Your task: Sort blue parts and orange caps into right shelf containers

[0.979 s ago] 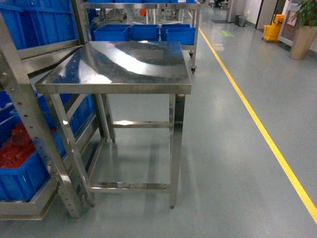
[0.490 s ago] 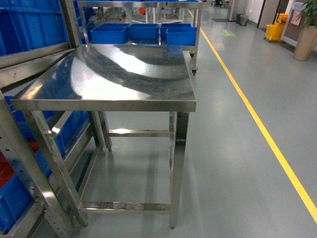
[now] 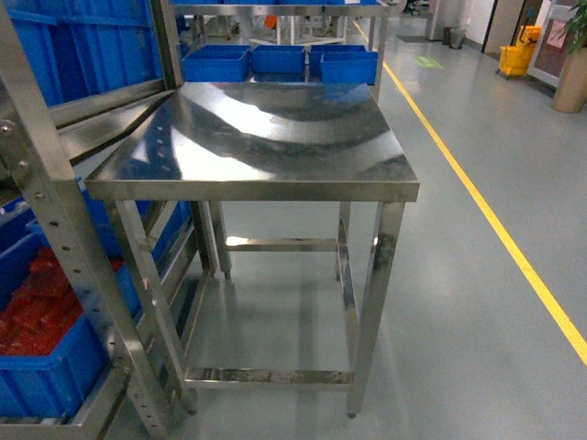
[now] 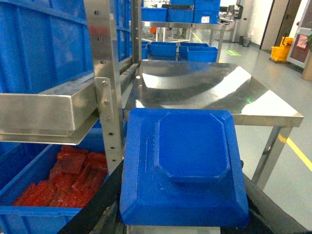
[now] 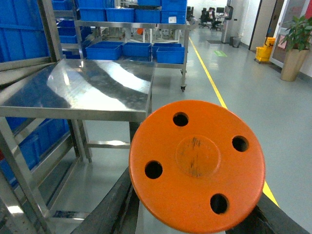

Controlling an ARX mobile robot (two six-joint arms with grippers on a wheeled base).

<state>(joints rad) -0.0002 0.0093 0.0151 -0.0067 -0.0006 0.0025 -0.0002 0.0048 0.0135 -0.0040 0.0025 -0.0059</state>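
Observation:
In the left wrist view my left gripper (image 4: pixel 183 217) is shut on a blue part (image 4: pixel 187 165), a square stepped block that fills the gap between the dark fingers (image 4: pixel 95 214). My right gripper (image 5: pixel 195 217) is shut on an orange cap (image 5: pixel 197 163), a flat round disc with four holes. Neither gripper shows in the head view. A deep blue crate (image 3: pixel 50 371) on the rack's low shelf at the left holds a heap of red-orange pieces (image 3: pixel 32 307); the same crate (image 4: pixel 29 217) and heap (image 4: pixel 63 178) show in the left wrist view.
A bare steel table (image 3: pixel 266 137) stands straight ahead, against a steel rack (image 3: pixel 64 229) on its left that carries more blue crates (image 3: pixel 83 46). Low blue bins (image 3: pixel 280 62) sit on a far cart. A yellow floor line (image 3: pixel 486 211) runs along the right.
The head view has swung: the table now sits further right in the frame, and the rack's low crate with red-orange pieces is more fully in view at the left.

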